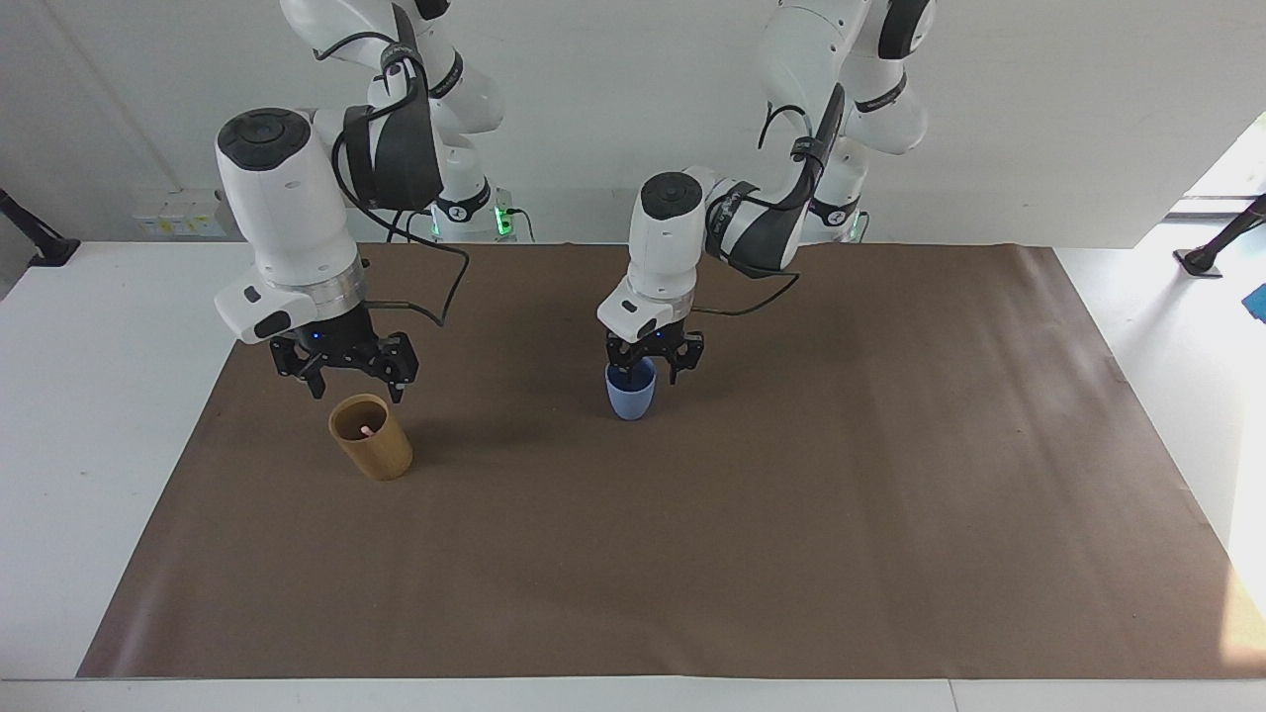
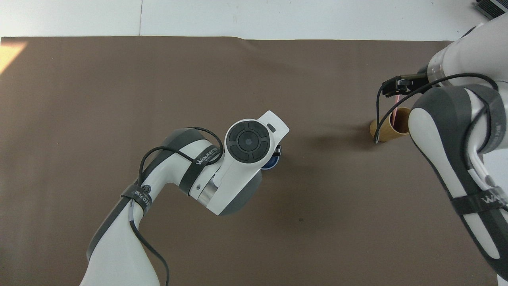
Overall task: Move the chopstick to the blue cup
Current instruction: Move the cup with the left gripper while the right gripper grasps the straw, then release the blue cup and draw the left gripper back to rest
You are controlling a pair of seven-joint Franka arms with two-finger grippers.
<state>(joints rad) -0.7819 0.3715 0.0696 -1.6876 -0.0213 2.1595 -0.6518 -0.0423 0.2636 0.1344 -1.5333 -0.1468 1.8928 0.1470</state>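
Tan and cylinder-shaped, the bamboo-coloured cup [image 1: 371,436] stands at the left of the facing view, on the brown mat [image 1: 692,554] that covers the white table [image 1: 89,415]. Inside it leans the thin pale pink chopstick [image 1: 367,430]; in the overhead view its upper part [image 2: 396,116] rises out of the cup's mouth at the right of the frame. The right gripper [image 1: 358,386] hangs well above the rim of this cup, and its two black fingers stand wide apart, holding nothing.

At the middle of the facing view stands the small light-blue plastic cup [image 1: 630,392], upright on the mat and well apart from the tan cup. The left gripper [image 1: 645,373] is low at its rim, with the fingers spread apart. One finger seems to be inside the cup's mouth and the other outside it, but I cannot tell if they touch it. In the overhead view the left arm's white wrist covers most of the blue cup [image 2: 272,163].
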